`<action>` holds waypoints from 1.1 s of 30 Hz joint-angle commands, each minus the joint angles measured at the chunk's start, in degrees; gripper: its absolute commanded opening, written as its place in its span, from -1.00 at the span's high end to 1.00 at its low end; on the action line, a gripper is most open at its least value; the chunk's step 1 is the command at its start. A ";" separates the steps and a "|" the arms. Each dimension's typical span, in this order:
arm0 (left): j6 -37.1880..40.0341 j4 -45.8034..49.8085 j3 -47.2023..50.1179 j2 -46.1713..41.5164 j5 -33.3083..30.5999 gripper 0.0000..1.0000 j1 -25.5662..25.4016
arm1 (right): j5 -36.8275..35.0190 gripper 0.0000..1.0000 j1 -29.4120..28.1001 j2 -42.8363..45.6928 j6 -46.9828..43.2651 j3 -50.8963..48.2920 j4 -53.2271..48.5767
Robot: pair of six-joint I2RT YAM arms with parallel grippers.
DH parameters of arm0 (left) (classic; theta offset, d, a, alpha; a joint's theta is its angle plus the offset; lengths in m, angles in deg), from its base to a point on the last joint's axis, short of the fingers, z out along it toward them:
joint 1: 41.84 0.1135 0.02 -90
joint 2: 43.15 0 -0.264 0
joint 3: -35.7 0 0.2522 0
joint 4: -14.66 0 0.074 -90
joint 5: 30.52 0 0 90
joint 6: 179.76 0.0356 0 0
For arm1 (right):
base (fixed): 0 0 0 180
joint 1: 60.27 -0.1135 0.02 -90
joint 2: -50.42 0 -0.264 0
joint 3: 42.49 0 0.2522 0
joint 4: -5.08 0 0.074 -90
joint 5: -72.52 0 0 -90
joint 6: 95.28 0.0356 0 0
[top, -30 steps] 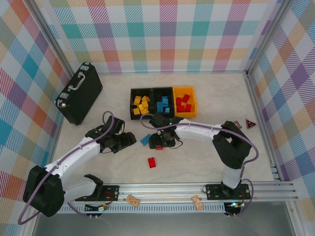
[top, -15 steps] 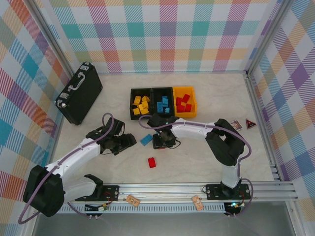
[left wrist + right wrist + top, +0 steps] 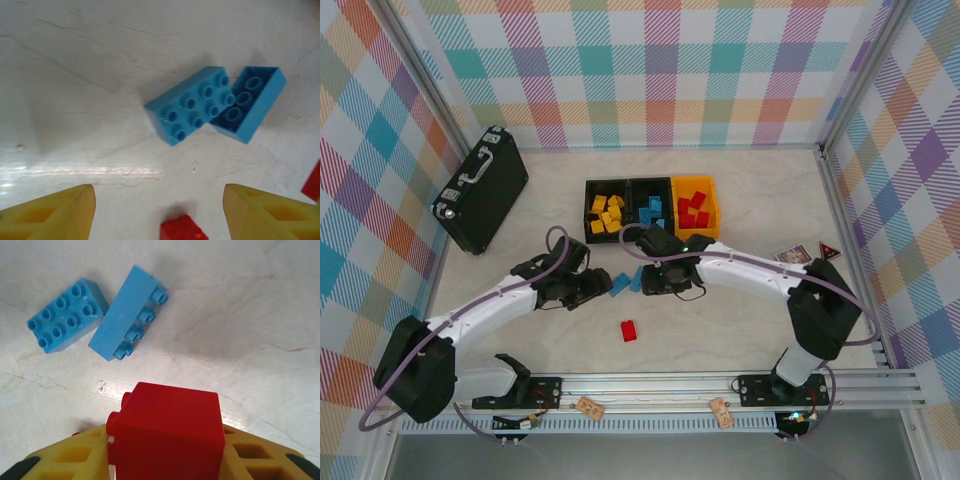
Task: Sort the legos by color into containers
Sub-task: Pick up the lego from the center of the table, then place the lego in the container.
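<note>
My left gripper (image 3: 157, 195) is open, nothing btwn its yellow fingers (image 3: 50, 212). My right gripper (image 3: 165, 442) is clamped on a small red studded plastic brick (image 3: 165, 425).

Key relation: a studs-up light-blue plastic brick (image 3: 192, 105) lies on the pale marbled counter (image 3: 740, 320) just ahead of the left gripper. Its long axis runs diagonal to my finger line, lower-left to upper-right in the left wrist view. A second light-blue plastic brick (image 3: 250, 102), tipped on its side w/ the hollow underside showing, touches its far end. In the top view both sit btwn my two grippers.

Left is free and facing them, so I'd judge blue is its job. It prob. needs a wrist turn to square up on the long sides. Room is tight at the touching end, open elsewhere.

The red one belongs in the yellow-orange open plastic bin (image 3: 696, 181), behind and right of the right gripper. The black open plastic bin (image 3: 650, 181) w/ blue bricks is just beside it. The counter is flat and smooth, so bricks may skid if nudged. A loose red plastic brick (image 3: 629, 330) lies nearer my bases.
</note>
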 commanded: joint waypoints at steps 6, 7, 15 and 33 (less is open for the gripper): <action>-1.72 -7.65 -6.49 7.97 1.01 -0.34 -4.61 | -2.14 0.16 9.48 7.24 -4.94 -1.24 -2.22; -1.93 -8.25 -7.01 8.96 1.21 -0.34 -4.86 | -1.92 0.17 10.76 7.37 -5.29 -1.00 -2.32; -1.42 -11.74 -12.77 16.01 1.86 -0.33 -7.68 | -1.09 0.15 20.00 4.52 -8.57 3.57 -0.66; -1.87 -10.21 -11.30 14.38 0.15 -0.32 -8.81 | 5.13 0.10 29.89 -23.86 -8.31 32.65 -1.30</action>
